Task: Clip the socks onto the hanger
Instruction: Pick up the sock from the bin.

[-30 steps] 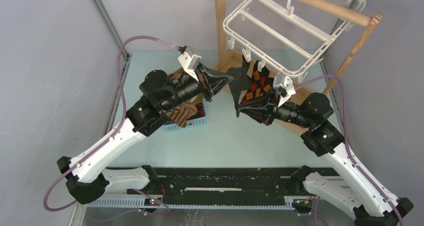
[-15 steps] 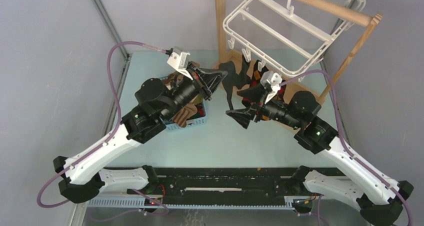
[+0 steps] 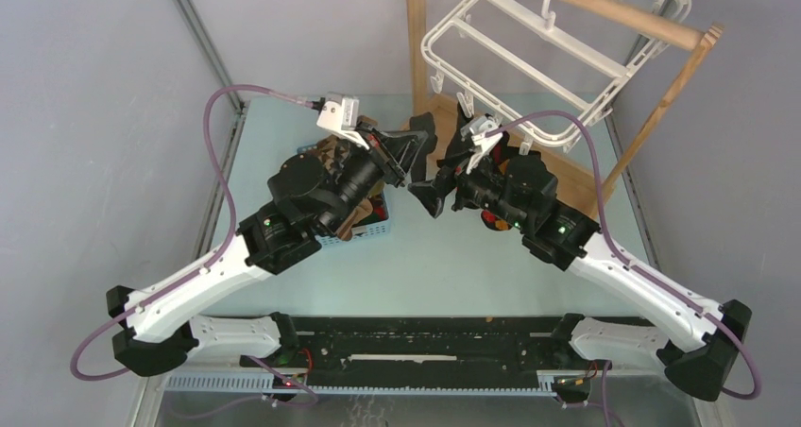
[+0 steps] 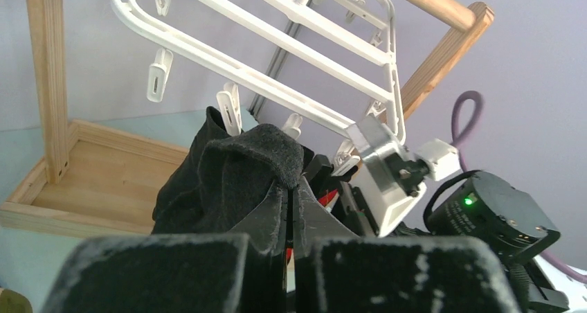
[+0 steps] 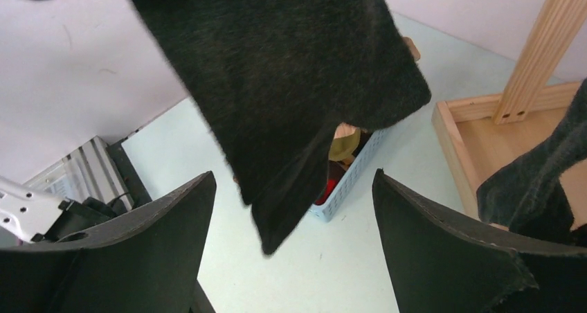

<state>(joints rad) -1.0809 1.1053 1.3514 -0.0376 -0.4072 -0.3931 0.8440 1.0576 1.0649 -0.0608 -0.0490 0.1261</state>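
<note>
My left gripper [image 3: 416, 151] is shut on a plain black sock [image 4: 232, 171], pinching its top fold just below the hanger's clips [image 4: 229, 108]. The white hanger [image 3: 529, 57] hangs tilted from the wooden rail. My right gripper [image 3: 436, 177] faces the left one with its jaws wide open. In the right wrist view the black sock [image 5: 297, 84] hangs down between the open fingers [image 5: 173, 216], touching neither. A bit of red argyle sock [image 3: 490, 221] shows under the right arm; the rest of it is hidden.
A small blue basket [image 3: 370, 230] with more socks sits on the table under the left arm. The wooden stand's upright [image 3: 417, 40], rail [image 3: 614, 9] and base tray [image 5: 477, 129] stand close behind both grippers.
My right gripper has opened off the black sock and swung left to face the left gripper. The left gripper moved slightly up and back, still holding the black sock.
</note>
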